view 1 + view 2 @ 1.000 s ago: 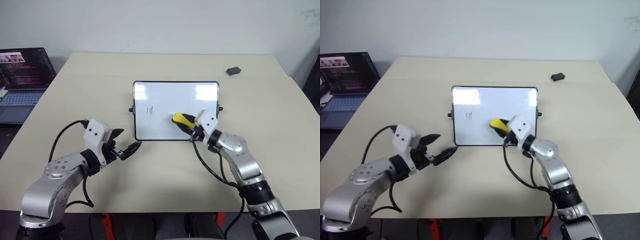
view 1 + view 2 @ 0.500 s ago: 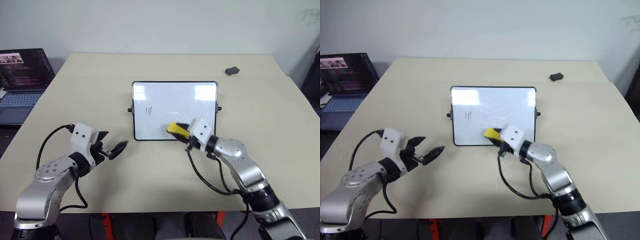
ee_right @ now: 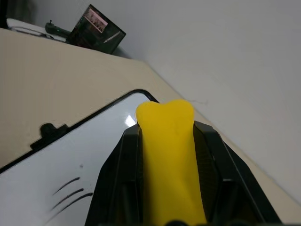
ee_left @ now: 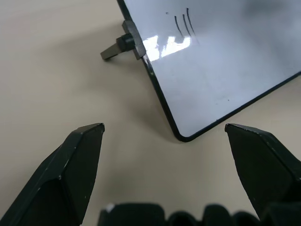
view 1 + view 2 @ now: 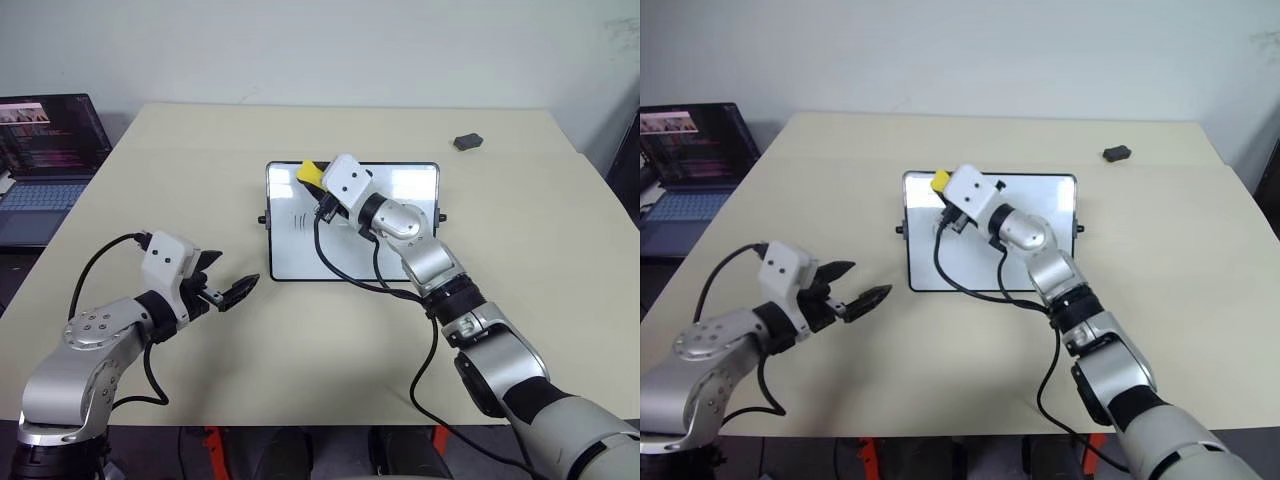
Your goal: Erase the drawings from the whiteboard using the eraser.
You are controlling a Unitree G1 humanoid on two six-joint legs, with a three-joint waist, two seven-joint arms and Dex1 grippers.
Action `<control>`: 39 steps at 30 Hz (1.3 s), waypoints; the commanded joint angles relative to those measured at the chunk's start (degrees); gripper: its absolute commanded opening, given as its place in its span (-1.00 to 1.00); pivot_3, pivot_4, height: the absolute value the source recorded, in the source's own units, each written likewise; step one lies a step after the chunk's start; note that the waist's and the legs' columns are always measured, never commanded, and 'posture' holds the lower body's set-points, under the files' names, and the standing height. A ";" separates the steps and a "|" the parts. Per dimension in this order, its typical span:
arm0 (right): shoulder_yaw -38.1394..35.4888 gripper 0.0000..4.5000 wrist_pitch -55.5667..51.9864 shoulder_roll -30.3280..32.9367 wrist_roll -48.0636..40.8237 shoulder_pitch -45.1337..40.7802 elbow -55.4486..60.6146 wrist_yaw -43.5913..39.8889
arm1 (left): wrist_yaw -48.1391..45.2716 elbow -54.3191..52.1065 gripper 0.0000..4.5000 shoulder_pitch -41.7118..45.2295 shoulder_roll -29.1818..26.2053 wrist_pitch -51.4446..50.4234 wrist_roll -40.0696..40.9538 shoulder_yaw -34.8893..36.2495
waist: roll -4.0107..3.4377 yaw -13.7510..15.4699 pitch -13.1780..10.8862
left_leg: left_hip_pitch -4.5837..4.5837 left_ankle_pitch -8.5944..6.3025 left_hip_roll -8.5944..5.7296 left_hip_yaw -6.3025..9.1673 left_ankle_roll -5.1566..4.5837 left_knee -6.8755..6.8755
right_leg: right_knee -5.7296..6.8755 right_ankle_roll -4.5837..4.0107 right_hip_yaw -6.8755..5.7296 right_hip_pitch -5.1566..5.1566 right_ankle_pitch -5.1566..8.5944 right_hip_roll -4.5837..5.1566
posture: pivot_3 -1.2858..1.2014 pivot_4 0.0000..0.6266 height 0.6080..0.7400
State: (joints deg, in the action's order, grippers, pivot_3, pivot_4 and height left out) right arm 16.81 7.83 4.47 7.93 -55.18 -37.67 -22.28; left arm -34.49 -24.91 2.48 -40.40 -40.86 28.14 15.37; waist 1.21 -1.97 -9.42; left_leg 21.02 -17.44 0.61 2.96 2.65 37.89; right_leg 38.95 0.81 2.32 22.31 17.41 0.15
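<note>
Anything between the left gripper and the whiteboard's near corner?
Nothing: bare table separates the open left gripper from the whiteboard, per the left wrist view.

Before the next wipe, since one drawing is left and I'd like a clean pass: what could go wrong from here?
1. The right gripper holds the eraser above the whiteboard's top-left corner, clear of the strokes; a straight drop might miss them.
2. Nothing pins the board: the open left gripper sits off it, so a firm wipe may slide it.
3. The arm's cable trails over the board and could snag.
</note>
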 commanded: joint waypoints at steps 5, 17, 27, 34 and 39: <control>2.41 -0.51 2.00 -1.60 3.06 -0.18 -8.04 -3.16 | -0.29 -2.64 1.00 1.14 -0.81 -0.98 0.86 -0.20 | 0.00 -0.16 0.00 | -0.02 -0.01 0.01 -0.01 -0.01 0.01 | 0.06 0.00 0.01 0.01 0.00 0.01 | 0.03 -0.52 1.00; 7.95 -0.51 -4.45 0.55 5.52 7.39 2.23 -15.03 | 0.19 -4.00 1.00 1.61 -0.69 -3.14 2.01 -0.52 | 0.02 -0.42 0.10 | -0.32 0.03 -0.01 0.10 -0.01 0.14 | 0.38 -0.05 -0.06 -0.23 -0.08 0.00 | 0.03 -0.52 1.00; -1.38 -0.51 -0.37 -3.05 2.15 -3.84 0.05 -3.06 | 0.26 -4.30 1.00 1.41 -0.54 -3.33 1.83 -0.36 | -0.02 -0.57 -0.02 | -0.11 0.05 0.00 0.09 0.03 0.07 | 0.33 -0.07 -0.06 0.03 -0.06 -0.01 | 0.03 -0.52 1.00; 1.14 -0.51 1.51 -4.91 4.41 -4.20 -8.37 -3.35 | 0.66 -4.93 1.00 0.76 -0.05 -3.29 1.74 -0.43 | -0.01 -1.17 -0.02 | 0.06 0.00 0.02 0.03 0.06 -0.06 | -0.02 -0.08 -0.03 0.07 -0.03 0.00 | 0.03 -0.52 1.00; 5.66 -0.51 -1.45 -3.68 6.92 0.52 -8.00 -9.50 | 0.74 -5.15 1.00 0.34 0.07 -3.17 1.80 -0.21 | 0.00 -1.20 0.00 | -0.06 -0.01 0.03 0.04 0.04 -0.03 | 0.05 -0.08 -0.04 -0.01 -0.03 0.01 | 0.03 -0.52 1.00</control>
State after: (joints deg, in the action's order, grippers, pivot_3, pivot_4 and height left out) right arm 20.80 8.53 -0.03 13.55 -56.49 -44.98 -29.31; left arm -34.11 -27.68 2.74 -40.30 -44.57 29.32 14.17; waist 1.21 -3.17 -9.43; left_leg 20.91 -17.45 0.63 3.01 2.69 37.86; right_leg 39.04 0.73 2.28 22.26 17.38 0.16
